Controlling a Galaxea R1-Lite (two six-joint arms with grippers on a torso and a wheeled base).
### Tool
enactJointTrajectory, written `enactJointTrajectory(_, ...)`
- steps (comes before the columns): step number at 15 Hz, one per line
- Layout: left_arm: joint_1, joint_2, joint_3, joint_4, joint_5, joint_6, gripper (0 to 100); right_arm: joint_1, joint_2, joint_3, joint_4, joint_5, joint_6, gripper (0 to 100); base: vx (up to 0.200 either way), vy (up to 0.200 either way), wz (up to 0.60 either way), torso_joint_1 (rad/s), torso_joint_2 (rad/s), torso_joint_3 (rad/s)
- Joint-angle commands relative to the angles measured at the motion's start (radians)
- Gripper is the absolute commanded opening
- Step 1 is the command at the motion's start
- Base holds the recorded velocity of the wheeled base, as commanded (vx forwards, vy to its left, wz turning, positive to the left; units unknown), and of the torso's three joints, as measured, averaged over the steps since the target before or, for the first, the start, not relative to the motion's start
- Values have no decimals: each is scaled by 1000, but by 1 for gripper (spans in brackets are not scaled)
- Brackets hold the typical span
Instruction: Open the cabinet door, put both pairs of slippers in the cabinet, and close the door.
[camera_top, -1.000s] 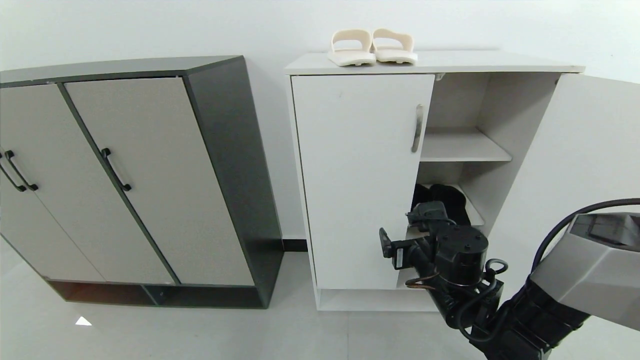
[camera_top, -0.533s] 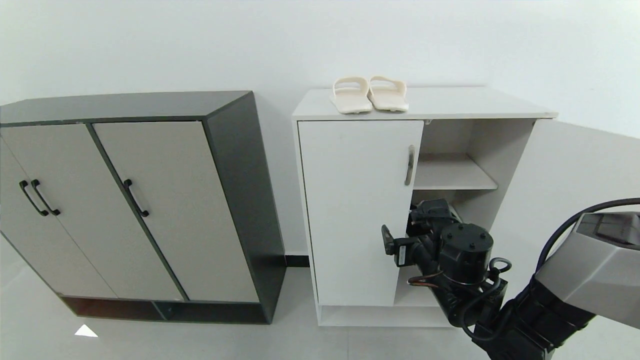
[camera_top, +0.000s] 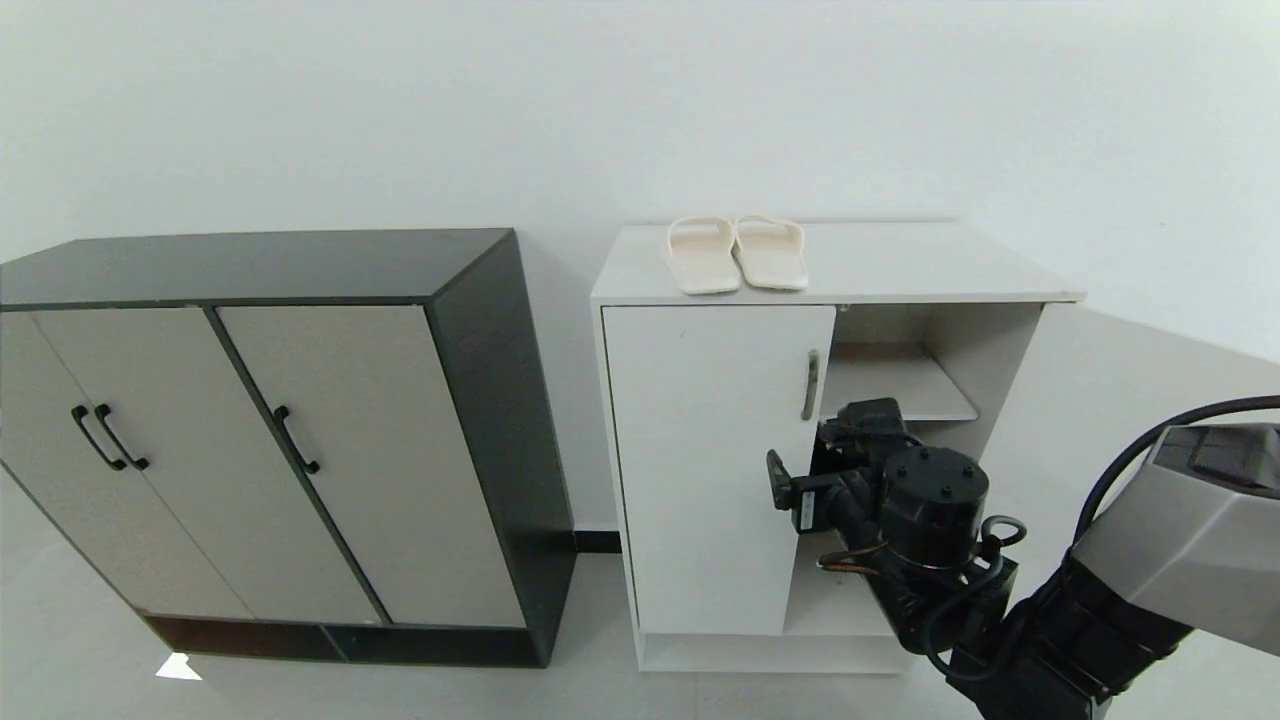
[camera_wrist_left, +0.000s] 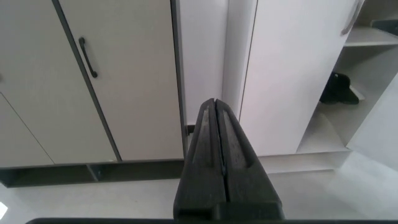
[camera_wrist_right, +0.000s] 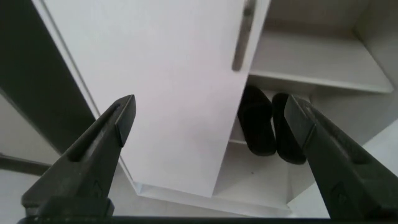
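left gripper (camera_wrist_left: 214, 111): fingers pressed together on nothing, held low, facing the strip of wall between the two cabinets, well clear of the floor (camera_top: 70, 650).
right gripper (camera_wrist_right: 210, 107): fingers spread wide and empty, in front of the white cabinet (camera_top: 900, 265), level with its lower part, by the free edge of the shut door (camera_top: 715, 460).
open door (camera_top: 1135, 385): swung out to the robot's right, so the right half of the cabinet is bare to the front.
black slippers (camera_wrist_right: 273, 127): already inside, side by side on the lower shelf (camera_wrist_right: 252, 171), just beyond the right gripper, long axis running front to back.
upper shelf (camera_top: 895, 385): bare, and looks like the free place for the second pair.
beige slippers (camera_top: 737, 253): on top of the white cabinet, above its shut door, touching side by side; they lie above the right gripper and a little to the robot's left, long axis front to back, straps at the wall end, heels toward the robot.
nearer arm: the right one, by my reading; it needs to rise over the top's front edge.
step in hand: second pair not yet fetched, door not yet closed.
room: dark cabinet (camera_top: 480, 400) just beside on the left, all three of its doors shut; plain wall (camera_top: 640, 110) behind.
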Motion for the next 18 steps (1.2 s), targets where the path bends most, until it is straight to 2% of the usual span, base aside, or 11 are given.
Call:
enactJointTrajectory(1, 2, 1, 0, 0, 0, 0, 0, -5, 0, -6, 1, 0, -1, 100, 0, 0, 0, 193, -500, -315)
enactJointTrajectory(6, 2, 1, 0, -2, 2, 3, 0, -17, -17, 26, -16, 0, -6, 100, 0, 0, 0, 206, -512, -313)
enactJointTrajectory(10, 2, 0, 0, -2, 3, 0, 0, 12, -6, 48, -20, 0, -24, 100, 0, 0, 0, 234, -552, -316)
enactJointTrajectory(14, 2, 0, 0, -2, 3, 0, 0, 1, -9, 19, -8, 5, -47, 100, 0, 0, 0, 262, -593, -336)
enactJointTrajectory(16, 2, 0, 0, -2, 3, 0, 0, -24, -12, 45, -16, 74, -56, 100, 0, 0, 0, 254, -556, -305)
enactJointTrajectory(18, 0, 0, 0, -2, 3, 0, 0, 1, -2, 88, -25, 98, -69, 100, 0, 0, 0, 190, -427, -239)
